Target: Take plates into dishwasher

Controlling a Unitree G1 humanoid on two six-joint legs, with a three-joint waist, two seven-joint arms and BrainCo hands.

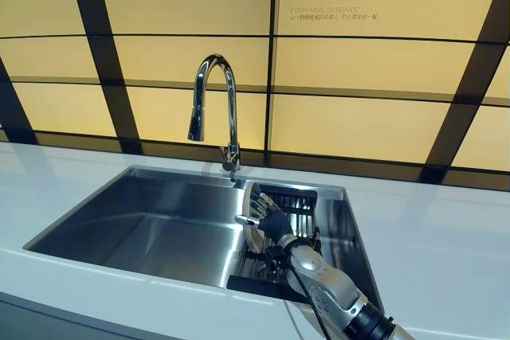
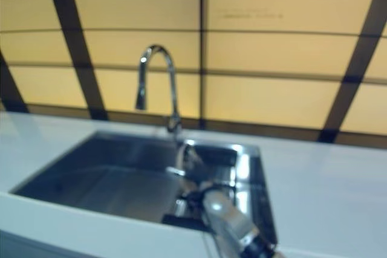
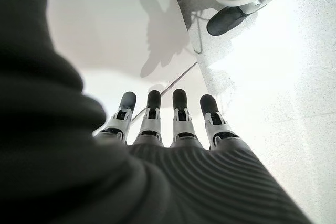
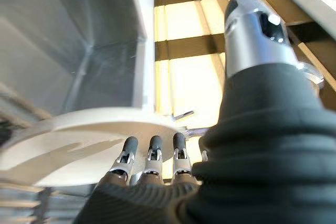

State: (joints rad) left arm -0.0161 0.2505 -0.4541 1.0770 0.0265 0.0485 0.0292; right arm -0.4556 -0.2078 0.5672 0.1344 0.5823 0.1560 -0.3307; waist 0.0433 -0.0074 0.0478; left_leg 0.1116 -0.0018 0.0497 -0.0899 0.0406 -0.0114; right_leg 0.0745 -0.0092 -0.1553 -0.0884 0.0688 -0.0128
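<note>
Within the sink's right compartment: white plate (image 1: 252, 214) standing on edge in a black dish rack (image 1: 299, 205); right hand (image 1: 268, 214) against it, fingers straight, thumb apart, no firm grasp evident. Left hand (image 3: 173, 124) idle, fingers extended. Risk: smooth plate slipping from fingertips, striking the steel sink (image 1: 151, 220).

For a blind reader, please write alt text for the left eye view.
The robot's right hand reaches a white plate standing in a dark rack inside a steel sink, under a curved tap.
</note>
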